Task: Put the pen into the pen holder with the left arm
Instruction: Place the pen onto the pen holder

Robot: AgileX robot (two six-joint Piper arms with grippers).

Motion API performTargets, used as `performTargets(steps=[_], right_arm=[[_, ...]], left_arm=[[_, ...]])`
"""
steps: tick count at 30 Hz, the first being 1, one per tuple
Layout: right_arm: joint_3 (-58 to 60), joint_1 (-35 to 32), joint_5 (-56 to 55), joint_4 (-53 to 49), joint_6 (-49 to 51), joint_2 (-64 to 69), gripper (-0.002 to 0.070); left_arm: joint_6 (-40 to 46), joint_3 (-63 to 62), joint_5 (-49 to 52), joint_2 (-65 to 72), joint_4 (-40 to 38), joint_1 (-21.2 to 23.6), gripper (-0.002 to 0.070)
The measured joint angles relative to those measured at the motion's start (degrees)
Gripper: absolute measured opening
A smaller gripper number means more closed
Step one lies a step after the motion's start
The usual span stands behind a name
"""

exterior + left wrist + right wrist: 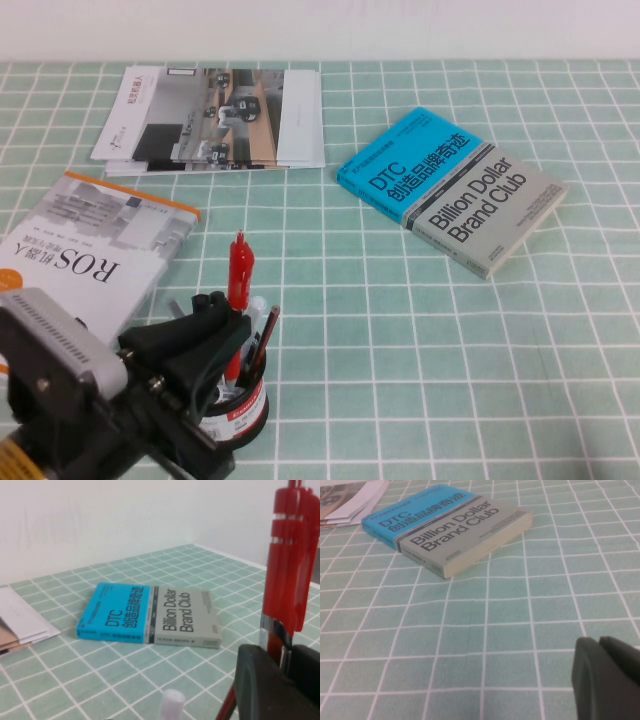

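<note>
The slim red retractable pen (pixel 239 268) stands near upright with its lower end inside the small black pen holder (pixel 240 405), which sits at the near left of the green checked tablecloth (pixel 420 330) and already contains other writing tools, a white-bodied marker (pixel 257 318) among them. The black left gripper (pixel 215 340) is directly over the holder, its fingers (pixel 260 680) closed on the pen's barrel below the clip (the wrist view shows dark pads pressed to either side of the clear-red barrel, with no visible gap). Judged risks: if the grip is released while the pen is off vertical, it may tip against the rim and lever out, or drop beside the cup; if the tip has caught on the markers rather than cleared them, further descent could push the light holder over or slide it toward the white-and-orange ROS book (pixel 85 240) beside it. Insertion appears partial; release has not yet occurred. The right gripper (pixel 610 675) hangs low over bare cloth, well apart from the blue-and-grey paperback (pixel 450 190), its dark fingers together and holding nothing. A stack of brochures (pixel 215 120) lies at the far side, uninvolved.
</note>
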Motion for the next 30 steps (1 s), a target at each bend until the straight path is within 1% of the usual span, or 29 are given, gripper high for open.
performTargets(steps=[4,9,16,25,30], right_arm=[[0.0,0.0,0.0,0.0,0.0,0.0,-0.0020],[0.0,0.0,0.0,0.0,0.0,0.0,-0.0020],[0.0,0.0,0.0,0.0,0.0,0.0,-0.0020],[0.0,0.0,0.0,0.0,0.0,0.0,-0.0020],[0.0,0.0,0.0,0.0,0.0,0.0,-0.0020]], left_arm=[[0.5,0.0,-2.3,3.8,-2.0,0.0,0.0067],[0.8,0.0,-7.6,8.8,-2.7,0.0,0.0067],[1.2,0.0,-11.0,14.2,-4.0,0.0,0.0067],[1.3,0.7,-11.5,15.1,-4.6,0.0,0.0067],[1.3,2.8,-14.0,15.2,-4.7,0.0,0.0067]])
